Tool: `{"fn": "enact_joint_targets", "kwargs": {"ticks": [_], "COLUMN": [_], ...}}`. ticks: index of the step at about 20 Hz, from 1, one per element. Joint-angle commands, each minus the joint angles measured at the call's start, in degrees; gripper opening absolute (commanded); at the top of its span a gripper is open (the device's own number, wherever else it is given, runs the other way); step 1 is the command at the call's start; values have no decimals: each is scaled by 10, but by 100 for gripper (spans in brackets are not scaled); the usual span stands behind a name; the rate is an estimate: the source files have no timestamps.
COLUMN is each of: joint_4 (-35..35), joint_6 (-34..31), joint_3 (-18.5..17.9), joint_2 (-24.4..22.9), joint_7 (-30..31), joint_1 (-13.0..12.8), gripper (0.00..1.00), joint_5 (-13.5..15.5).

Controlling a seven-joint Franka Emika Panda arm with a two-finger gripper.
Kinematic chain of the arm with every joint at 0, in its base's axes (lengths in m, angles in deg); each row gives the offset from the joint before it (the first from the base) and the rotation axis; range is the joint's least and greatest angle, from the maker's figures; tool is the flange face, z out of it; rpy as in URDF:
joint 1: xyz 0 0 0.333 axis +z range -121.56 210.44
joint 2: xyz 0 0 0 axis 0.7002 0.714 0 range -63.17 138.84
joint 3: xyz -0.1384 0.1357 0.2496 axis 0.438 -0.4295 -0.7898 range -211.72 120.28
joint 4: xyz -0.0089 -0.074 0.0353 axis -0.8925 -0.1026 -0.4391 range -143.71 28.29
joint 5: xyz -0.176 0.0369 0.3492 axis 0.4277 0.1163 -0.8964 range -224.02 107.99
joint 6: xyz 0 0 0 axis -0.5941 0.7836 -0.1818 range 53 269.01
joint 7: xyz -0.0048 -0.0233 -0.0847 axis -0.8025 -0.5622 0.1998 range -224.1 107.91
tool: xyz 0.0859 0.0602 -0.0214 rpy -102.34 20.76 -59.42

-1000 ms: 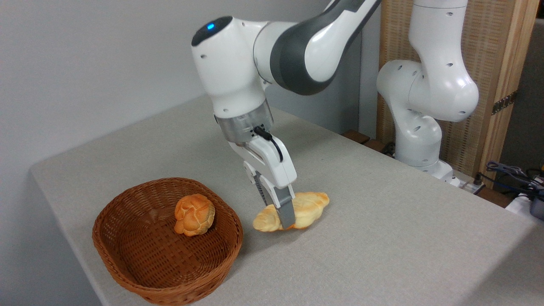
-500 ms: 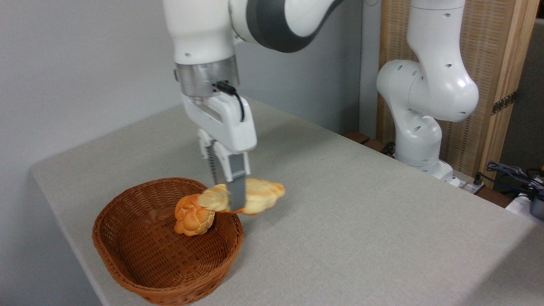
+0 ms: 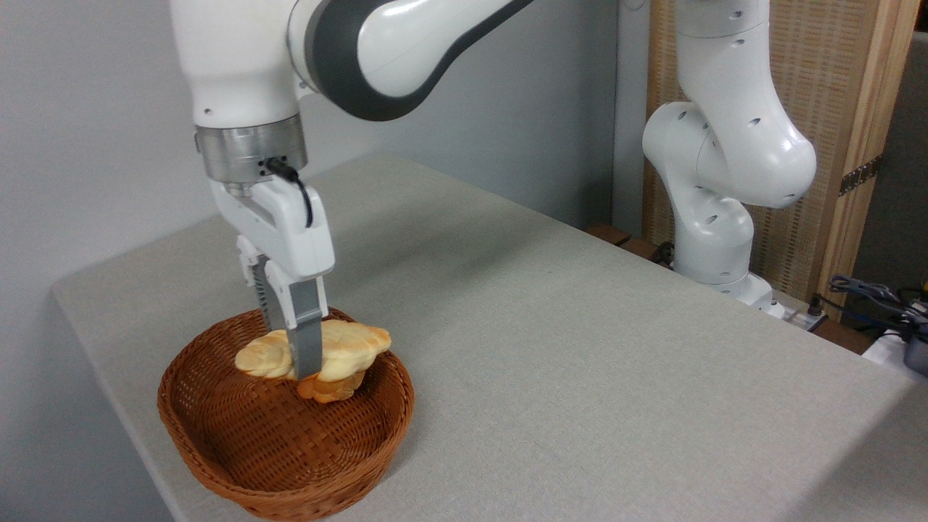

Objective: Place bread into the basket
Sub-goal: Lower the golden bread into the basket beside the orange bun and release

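Grey counter (image 3: 580, 348) takes up most of the shot w/ the wicker basket (image 3: 217, 449) near its front left corner. Arm hangs over it, tool (image 3: 299, 362) clamped on the long braided loaf (image 3: 348, 344) approx mid-length, loaf held above the basket. Round bun (image 3: 333, 390) sits inside, mostly hidden under the loaf, only 1 edge showing.

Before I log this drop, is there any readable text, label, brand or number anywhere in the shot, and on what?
None: no readable word, label, brand or number shows.
Robot arm: plain white and grey, no marking visible.
Claw, shut on the braided loaf over the wicker basket: no lettering.
Clutter at the right edge: too small to tell.
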Motion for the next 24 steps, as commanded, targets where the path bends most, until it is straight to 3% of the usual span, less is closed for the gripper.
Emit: {"fn": "enact_joint_targets", "kwargs": {"ticks": [1, 24], "joint_4": [25, 25], "joint_6": [4, -3], "joint_3": [-1, -10], "joint_2": [16, 4], "joint_7": [9, 11], "joint_1": [1, 8], "gripper": [100, 100], "joint_5": [4, 3]}}
